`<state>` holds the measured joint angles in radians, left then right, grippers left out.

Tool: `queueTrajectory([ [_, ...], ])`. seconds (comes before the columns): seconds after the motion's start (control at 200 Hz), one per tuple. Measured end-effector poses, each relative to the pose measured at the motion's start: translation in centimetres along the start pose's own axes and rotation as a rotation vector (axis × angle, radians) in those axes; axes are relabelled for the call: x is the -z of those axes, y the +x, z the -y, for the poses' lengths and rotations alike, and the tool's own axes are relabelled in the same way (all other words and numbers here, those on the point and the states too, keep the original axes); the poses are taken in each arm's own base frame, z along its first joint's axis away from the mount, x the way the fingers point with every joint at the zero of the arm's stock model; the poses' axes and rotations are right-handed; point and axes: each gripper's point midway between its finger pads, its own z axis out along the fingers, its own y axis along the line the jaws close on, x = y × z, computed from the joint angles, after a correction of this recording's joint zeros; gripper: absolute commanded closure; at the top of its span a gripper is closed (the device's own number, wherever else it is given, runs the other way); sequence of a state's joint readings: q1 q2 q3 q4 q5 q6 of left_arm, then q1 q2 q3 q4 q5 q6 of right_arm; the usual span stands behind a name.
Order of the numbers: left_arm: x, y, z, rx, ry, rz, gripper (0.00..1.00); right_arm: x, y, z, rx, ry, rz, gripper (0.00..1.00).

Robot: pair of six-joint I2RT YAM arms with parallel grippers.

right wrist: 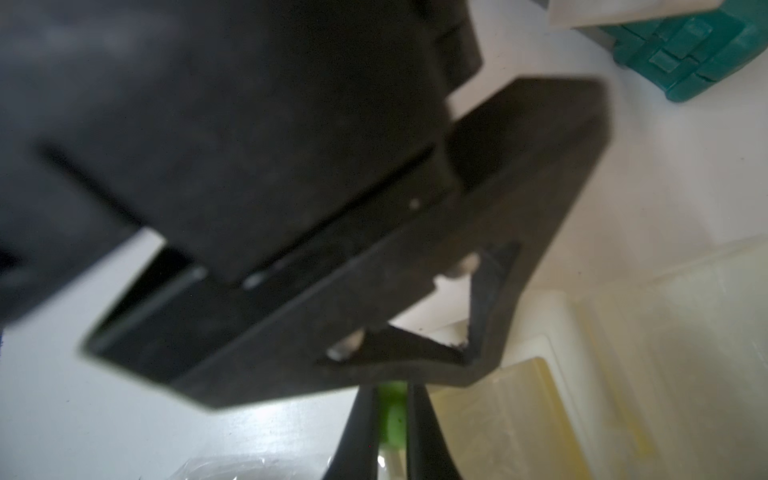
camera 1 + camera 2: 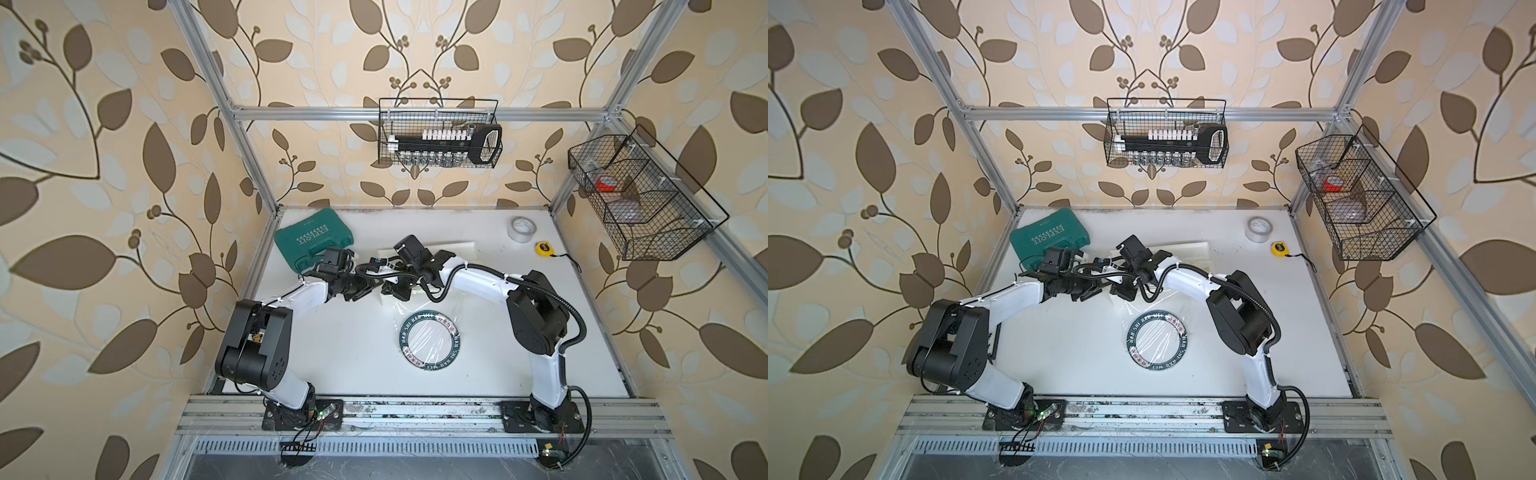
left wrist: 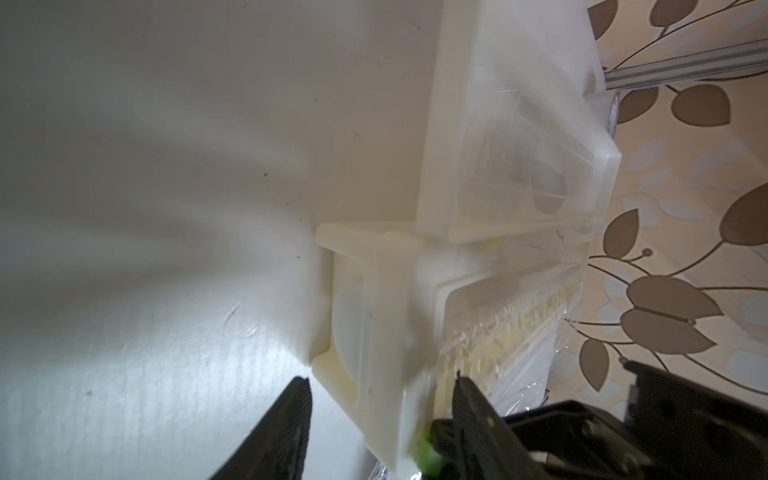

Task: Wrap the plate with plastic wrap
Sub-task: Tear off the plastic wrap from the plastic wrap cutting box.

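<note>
White table [image 2: 332, 357] — wrap [image 2: 432, 347] lies over the plate [image 2: 405, 338]; left claw [image 3: 380, 382] stands wide astride the dispenser [image 3: 382, 311] end, right claw [image 1: 390, 388] is pinched tight on its green tab [image 1: 392, 415].

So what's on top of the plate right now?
Plastic wrap lies over the plate and runs past its far rim. Through the film the white centre looks bare. The film's far end is hidden under the arms.

Beige leaf-patterned wallpaper [image 2: 104, 124], aluminium frame rails [image 2: 415, 112], white tabletop [image 2: 353, 357]
</note>
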<state>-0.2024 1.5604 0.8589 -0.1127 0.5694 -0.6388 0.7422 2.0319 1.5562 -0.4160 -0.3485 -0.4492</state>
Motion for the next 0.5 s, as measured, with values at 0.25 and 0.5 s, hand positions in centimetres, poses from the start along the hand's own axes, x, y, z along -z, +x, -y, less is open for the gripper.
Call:
queueTrajectory([
  [0.25,-2.1,0.1,-0.3,0.001,-0.005,-0.039,0.46,0.0,0.0,0.0,0.0,0.0,0.0,0.99],
  [0.5,-2.6,-0.1,0.5,-0.052,0.005,-0.044,0.67,0.0,0.1,0.1,-0.008,0.002,-0.001,1.0],
])
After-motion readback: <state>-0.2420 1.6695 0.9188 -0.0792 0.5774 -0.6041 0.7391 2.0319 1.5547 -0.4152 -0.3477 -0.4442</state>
